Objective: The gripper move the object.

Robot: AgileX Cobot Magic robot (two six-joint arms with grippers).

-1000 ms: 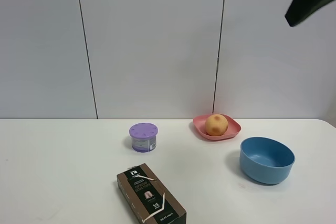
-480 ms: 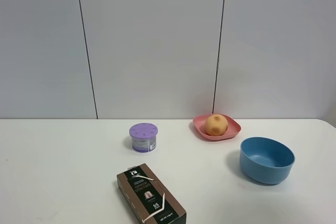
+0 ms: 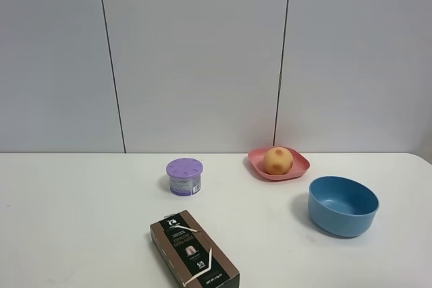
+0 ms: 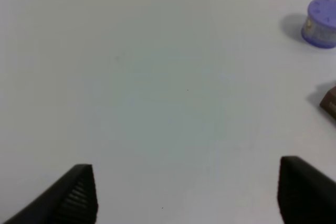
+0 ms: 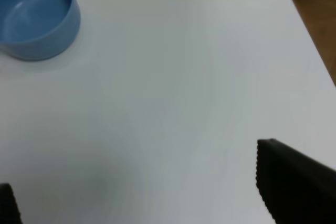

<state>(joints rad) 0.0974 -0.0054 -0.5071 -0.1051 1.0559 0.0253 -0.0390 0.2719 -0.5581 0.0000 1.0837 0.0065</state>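
The yellow-orange object (image 3: 278,160) with reddish spots rests in a pink dish (image 3: 298,168) at the back right of the white table. Neither gripper shows in the exterior high view. In the left wrist view my left gripper (image 4: 186,195) is open and empty above bare table, far from the object. In the right wrist view my right gripper (image 5: 136,187) is open and empty above the table's right part, with the blue bowl (image 5: 35,14) off to one side.
A blue bowl (image 3: 343,205) stands in front of the dish to the right. A purple lidded cup (image 3: 184,176) sits mid-table and shows in the left wrist view (image 4: 321,23). A brown box (image 3: 194,251) lies at the front edge. Brown floor (image 5: 315,19) lies beyond the table's right edge.
A dark arm part at the top right of the exterior high view one second ago has left the picture. The objects on the table have not moved.
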